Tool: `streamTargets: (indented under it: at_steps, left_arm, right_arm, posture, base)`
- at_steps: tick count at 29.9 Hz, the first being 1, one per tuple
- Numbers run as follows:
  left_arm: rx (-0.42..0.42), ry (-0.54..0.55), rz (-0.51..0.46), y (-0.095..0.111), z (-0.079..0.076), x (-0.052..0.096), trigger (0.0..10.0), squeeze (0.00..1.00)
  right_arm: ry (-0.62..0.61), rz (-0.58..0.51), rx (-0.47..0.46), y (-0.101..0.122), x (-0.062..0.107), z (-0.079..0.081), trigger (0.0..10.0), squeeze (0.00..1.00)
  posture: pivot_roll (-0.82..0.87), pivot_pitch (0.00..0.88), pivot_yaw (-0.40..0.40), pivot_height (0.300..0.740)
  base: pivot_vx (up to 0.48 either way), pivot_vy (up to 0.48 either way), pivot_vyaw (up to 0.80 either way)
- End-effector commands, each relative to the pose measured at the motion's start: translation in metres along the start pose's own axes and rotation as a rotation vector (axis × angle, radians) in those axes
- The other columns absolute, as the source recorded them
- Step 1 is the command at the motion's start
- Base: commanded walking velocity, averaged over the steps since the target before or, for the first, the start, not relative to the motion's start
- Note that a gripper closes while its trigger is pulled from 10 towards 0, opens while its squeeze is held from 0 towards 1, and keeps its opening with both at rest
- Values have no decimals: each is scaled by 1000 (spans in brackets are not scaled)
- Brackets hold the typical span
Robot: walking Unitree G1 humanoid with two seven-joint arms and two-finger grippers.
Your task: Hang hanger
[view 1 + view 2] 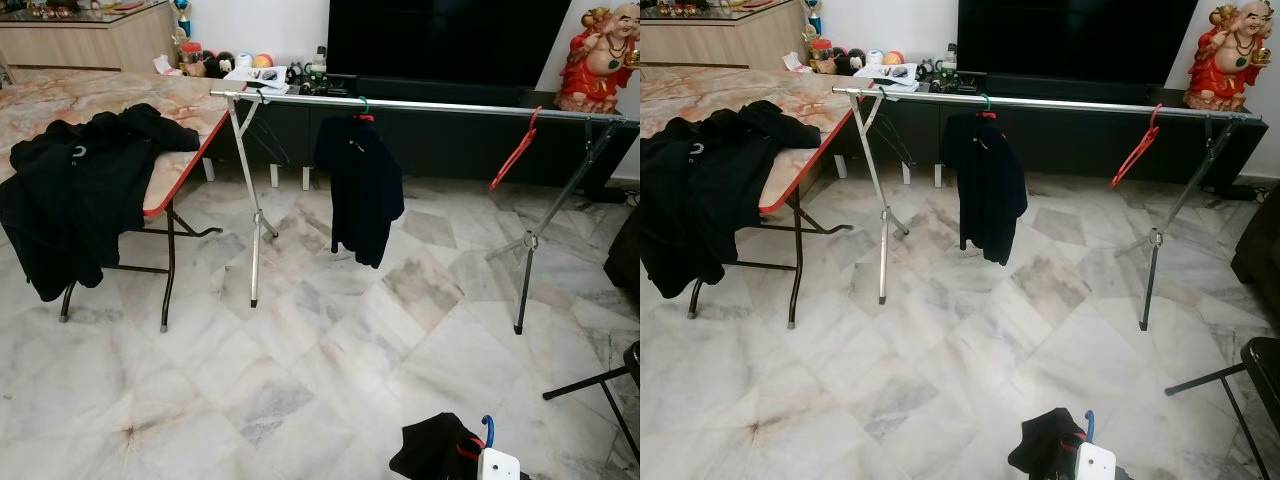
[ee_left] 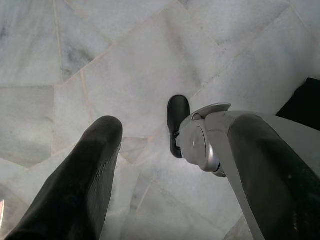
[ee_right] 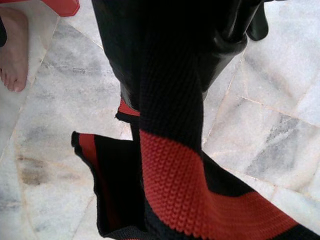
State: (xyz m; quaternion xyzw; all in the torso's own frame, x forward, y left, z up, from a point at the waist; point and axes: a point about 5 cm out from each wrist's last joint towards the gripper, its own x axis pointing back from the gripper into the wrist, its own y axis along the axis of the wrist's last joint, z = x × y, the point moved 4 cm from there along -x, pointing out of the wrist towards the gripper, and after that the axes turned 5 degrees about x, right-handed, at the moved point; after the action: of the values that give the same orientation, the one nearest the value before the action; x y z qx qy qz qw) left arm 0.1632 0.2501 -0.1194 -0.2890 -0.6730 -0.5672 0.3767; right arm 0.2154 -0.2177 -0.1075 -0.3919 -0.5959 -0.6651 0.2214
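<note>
Right eye view: the right gripper [image 1: 1085, 462] is carrying a black-and-red knitted garment on a blue-hooked hanger [image 1: 1052, 452] low before the long silver clothes rail [image 1: 1060, 103].
Aiming the hook at the rail's bare stretch between the hanging black shirt [image 1: 985, 185] and the empty red hanger [image 1: 1135, 150] is looking wise; the left gripper [image 2: 165, 175] is hanging wide apart. No writing is legible.

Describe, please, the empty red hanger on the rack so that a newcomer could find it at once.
Look at the long silver rail that runs in front of the dark television cabinet. Toward its right end, near the right leg, the red hanger hangs tilted. Unlike the green-hooked hanger that carries the black shirt, it holds no garment.
</note>
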Motion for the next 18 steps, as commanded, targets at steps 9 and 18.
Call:
streamTargets:
  at_steps: [9,18]
  left_arm:
    - [-296,-132,-437,126,-36,3,10000,0]
    - [-574,-297,-521,148,-71,15,10000,0]
  right_arm:
    - [52,-167,64,59,-4,15,10000,0]
    - [212,-184,265,70,-3,36,10000,0]
  posture:
    - [93,55,-24,740]
    - [92,59,-30,740]
  base:
    - [0,0,0]
    - [0,0,0]
